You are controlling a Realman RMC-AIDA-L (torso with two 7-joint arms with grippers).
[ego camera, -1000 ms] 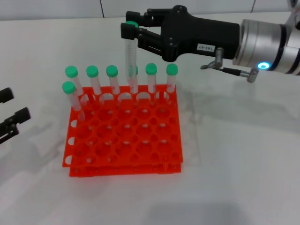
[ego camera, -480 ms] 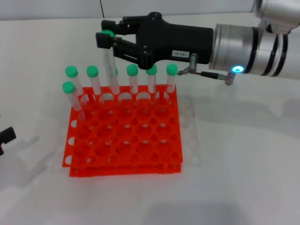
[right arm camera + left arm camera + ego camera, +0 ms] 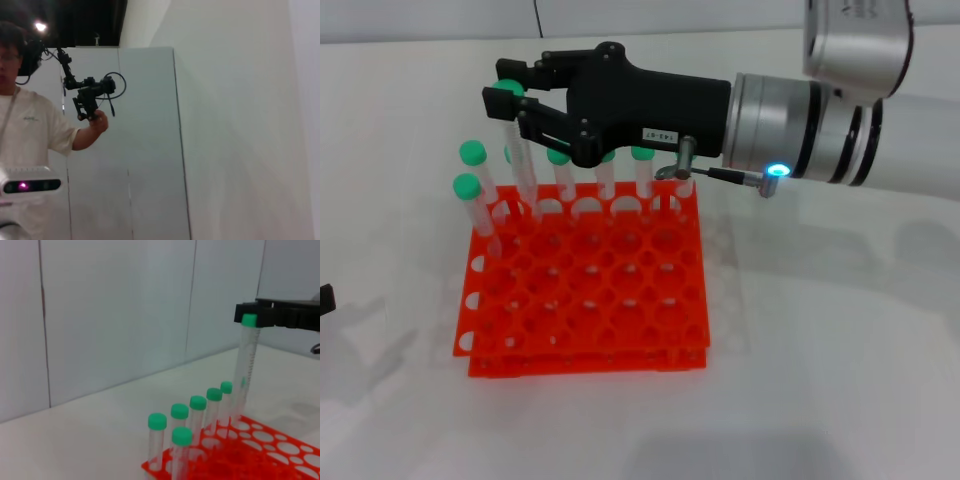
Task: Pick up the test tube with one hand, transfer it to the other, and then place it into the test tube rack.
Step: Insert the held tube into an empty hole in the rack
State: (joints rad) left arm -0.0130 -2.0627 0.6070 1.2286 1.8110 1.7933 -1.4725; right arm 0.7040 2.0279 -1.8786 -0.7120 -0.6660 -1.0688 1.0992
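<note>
The orange-red test tube rack [image 3: 585,300] stands on the white table, also low in the left wrist view as the rack [image 3: 265,450]. My right gripper [image 3: 506,94], black with a white label and a blue light on its wrist, is shut on the green cap of the test tube [image 3: 518,150]. The tube hangs nearly upright over the rack's back left part. Its round end is level with the top tier; I cannot tell whether it is in a hole. The left wrist view shows the same tube [image 3: 245,365] under the right gripper [image 3: 250,316]. Only a black sliver of my left gripper [image 3: 324,298] shows at the left edge.
Several other green-capped tubes stand in the rack's back row [image 3: 642,170], and one more [image 3: 472,205] stands in the second row at the left. Bare white table [image 3: 820,330] lies right of the rack. The right wrist view shows a wall and a person.
My right gripper has carried the test tube leftward along the back row and slightly lower. The left gripper has drawn back almost off the left edge.
</note>
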